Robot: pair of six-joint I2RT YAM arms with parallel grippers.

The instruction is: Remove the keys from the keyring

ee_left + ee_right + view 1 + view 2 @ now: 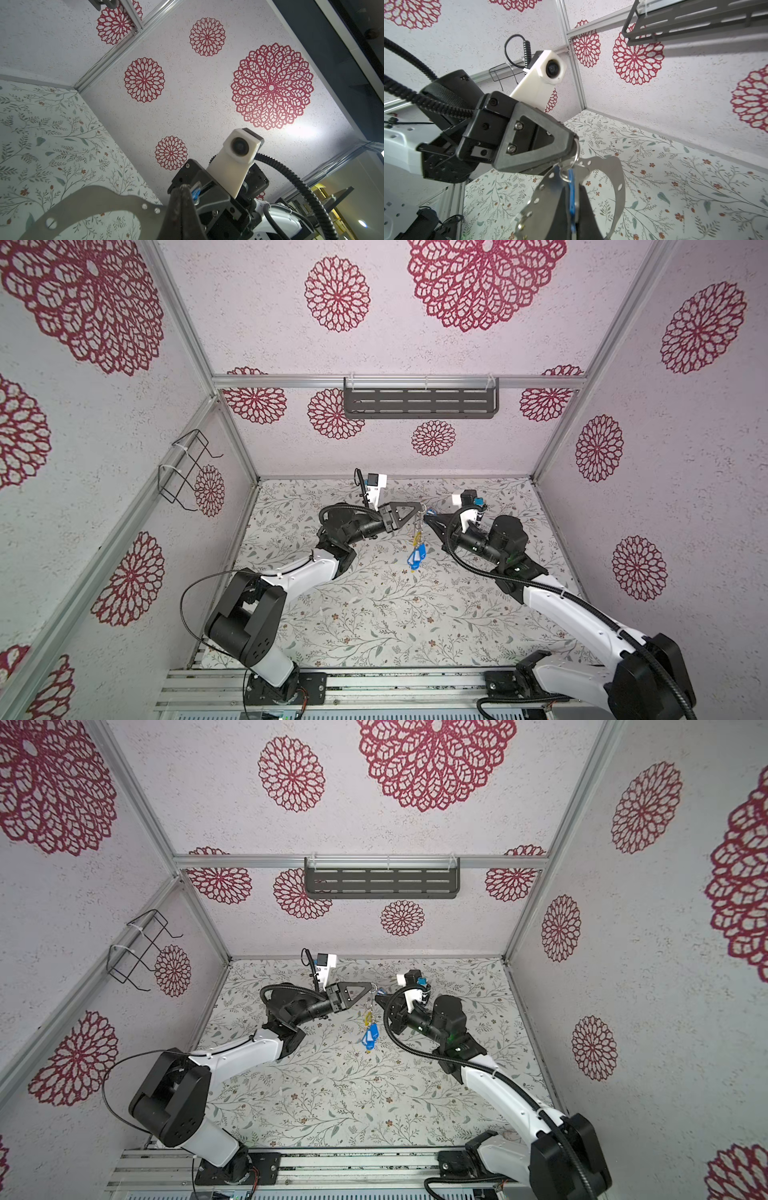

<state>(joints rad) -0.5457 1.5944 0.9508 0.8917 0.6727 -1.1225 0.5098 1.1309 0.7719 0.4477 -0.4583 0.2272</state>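
Observation:
The keyring (618,182), a thin silver wire ring, hangs upright above the floral table. My left gripper (574,145) is shut on the keyring's upper rim (93,199); its fingers (180,207) are pressed together. My right gripper (572,193) is shut on a blue-tagged key (571,205) that is on the keyring. In both top views the two grippers (422,508) (430,517) meet tip to tip at mid-table. Other keys with blue and yellow tags (417,556) (370,1038) dangle below them.
A dark slotted shelf (419,402) hangs on the back wall. A black wire rack (187,468) is fixed to the left wall. The floral table surface (374,614) stretches out under and in front of both arms.

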